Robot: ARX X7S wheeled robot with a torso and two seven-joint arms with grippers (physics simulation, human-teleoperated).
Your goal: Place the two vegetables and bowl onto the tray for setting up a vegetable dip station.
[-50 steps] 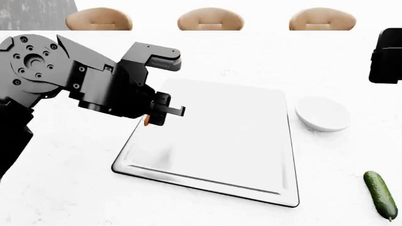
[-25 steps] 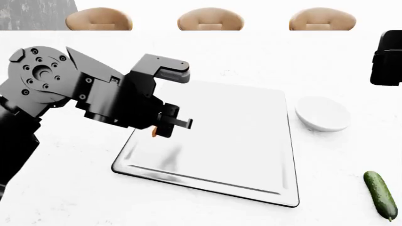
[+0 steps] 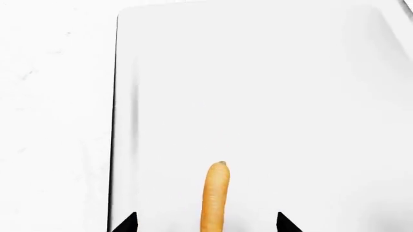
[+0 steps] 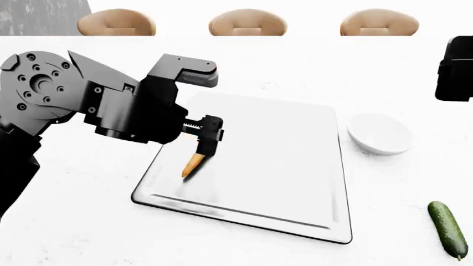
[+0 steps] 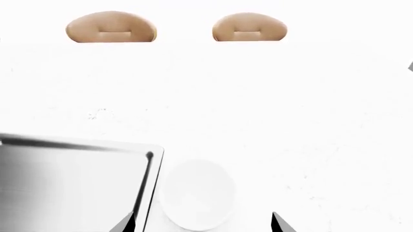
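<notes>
The left gripper hangs over the near-left part of the tray, and the carrot pokes out below it, tilted, its thin tip close to the tray floor. In the left wrist view the carrot runs up the middle of the gap between the two dark fingertips, with clear space on either side, so the jaws stand wide apart and nothing shows them touching it (whether the carrot rests on the tray or is in the air I cannot tell).

The bowl sits on the table just beside the tray's right edge, not touching it. The cucumber lies well apart, at the near right of the table.

The right gripper looks down on the bowl and the tray corner; its jaws are spread and hold nothing. Three tan chairs stand along the far side.
</notes>
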